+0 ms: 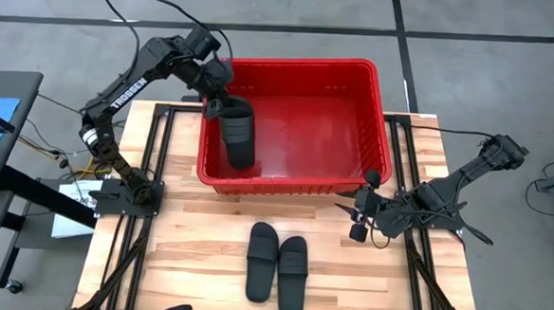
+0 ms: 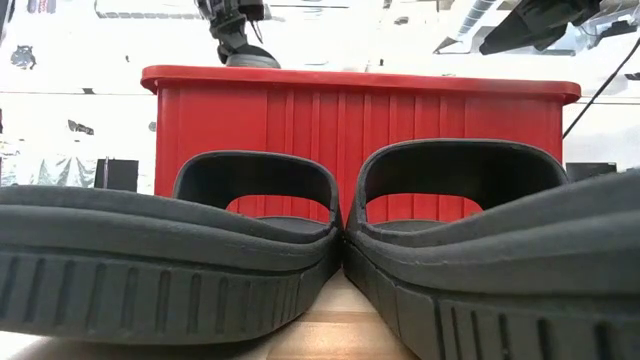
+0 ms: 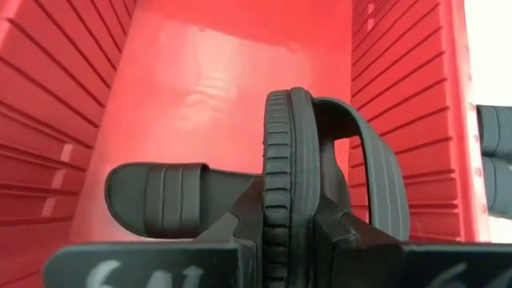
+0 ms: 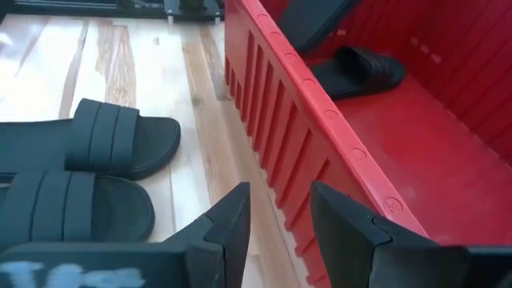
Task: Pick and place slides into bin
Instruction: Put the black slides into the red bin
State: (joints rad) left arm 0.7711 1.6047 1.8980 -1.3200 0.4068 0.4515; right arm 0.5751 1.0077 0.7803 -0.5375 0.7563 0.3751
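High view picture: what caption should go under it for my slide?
Left gripper holds a matte black slide sandal over the big red plastic bin; two more sandals wait on the wooden table.

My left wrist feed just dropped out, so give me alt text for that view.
The left end effector grips a black slide on edge, held above the red bin's floor. A second slide lies flat on the floor below, near one ribbed wall.

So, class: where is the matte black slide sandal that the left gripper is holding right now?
In the high view, the held black slide sandal hangs from the left gripper over the left end of the large red plastic bin, above another black slide lying inside.
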